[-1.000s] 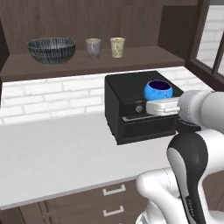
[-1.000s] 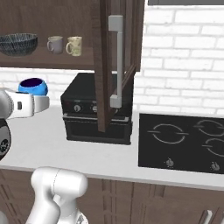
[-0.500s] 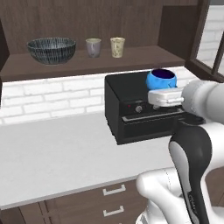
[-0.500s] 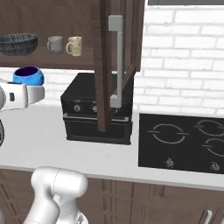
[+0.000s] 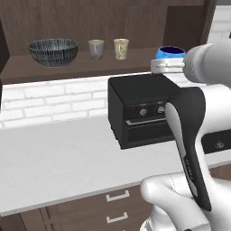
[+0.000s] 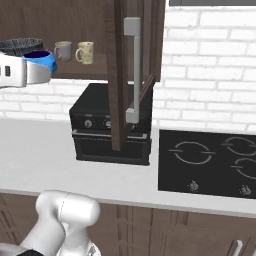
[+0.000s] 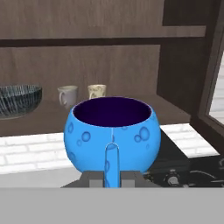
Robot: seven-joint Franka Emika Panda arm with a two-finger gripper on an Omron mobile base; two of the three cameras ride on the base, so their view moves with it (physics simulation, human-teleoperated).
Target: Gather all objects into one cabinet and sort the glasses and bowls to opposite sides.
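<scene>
Gripper (image 7: 111, 177) jaws clamped on the small glossy bright-blue mug (image 7: 112, 131), level with the dark wood cabinet shelf (image 5: 85, 67). Risk: it clips the shelf edge or the beige tumbler (image 5: 121, 48) going in.

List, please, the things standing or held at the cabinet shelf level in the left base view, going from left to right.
Large dark patterned bowl → grey cup → beige cup → small blue mug, held up by the gripper.

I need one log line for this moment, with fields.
phase: carry | held: blue mug | gripper: shut on mug | height: shelf level, above oven | on shelf: dark bowl, two cups
</scene>
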